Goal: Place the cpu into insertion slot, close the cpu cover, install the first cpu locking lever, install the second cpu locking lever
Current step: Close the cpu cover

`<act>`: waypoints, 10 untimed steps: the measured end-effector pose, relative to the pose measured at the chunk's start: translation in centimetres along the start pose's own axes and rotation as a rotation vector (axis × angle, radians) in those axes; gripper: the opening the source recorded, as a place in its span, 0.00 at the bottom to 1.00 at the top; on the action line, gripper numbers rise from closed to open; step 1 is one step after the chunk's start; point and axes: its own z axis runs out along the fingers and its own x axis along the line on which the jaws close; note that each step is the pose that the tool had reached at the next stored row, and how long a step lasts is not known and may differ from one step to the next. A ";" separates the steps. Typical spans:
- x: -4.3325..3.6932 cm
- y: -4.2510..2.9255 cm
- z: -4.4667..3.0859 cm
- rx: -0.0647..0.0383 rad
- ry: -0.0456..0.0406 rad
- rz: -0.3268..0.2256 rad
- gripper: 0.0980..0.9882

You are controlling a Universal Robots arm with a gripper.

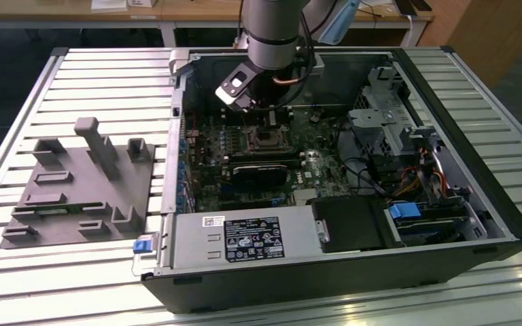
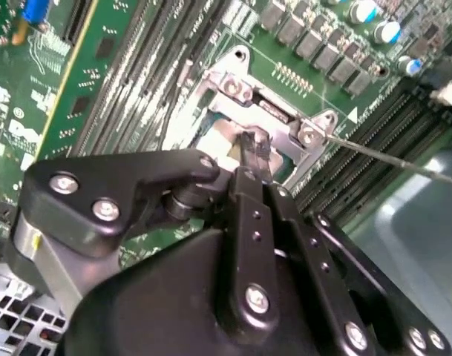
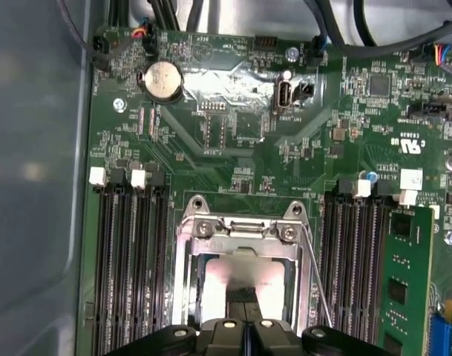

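The insertion slot (image 1: 263, 140) sits mid-board inside the open computer case, under my arm (image 1: 273, 41). In the first wrist view the cpu cover (image 3: 240, 228) lies down over the socket. The cpu (image 3: 233, 276) shows as a silver-grey square through its window. My gripper (image 3: 245, 300) is shut with nothing between its fingers. Its tip (image 2: 252, 144) rests at the middle of the socket, on or just above the cpu. One thin wire locking lever (image 3: 315, 282) runs along the socket's side, and its free end (image 2: 389, 157) sticks out over the memory slots.
Long black memory slots (image 3: 129, 274) flank the socket on both sides, with a green card (image 3: 404, 289) standing in one. Inside the case, a power supply (image 1: 242, 239) and a drive cage (image 1: 393, 122) bound the board. A grey fixture (image 1: 84, 183) lies on the slatted table.
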 end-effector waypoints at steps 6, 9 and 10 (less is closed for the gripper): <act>-0.02 -0.01 -0.59 0.001 -0.0005 0.000 0.02; -0.04 0.28 -0.60 0.001 -0.0009 0.000 0.02; -0.05 0.42 -0.60 0.001 -0.0008 0.000 0.02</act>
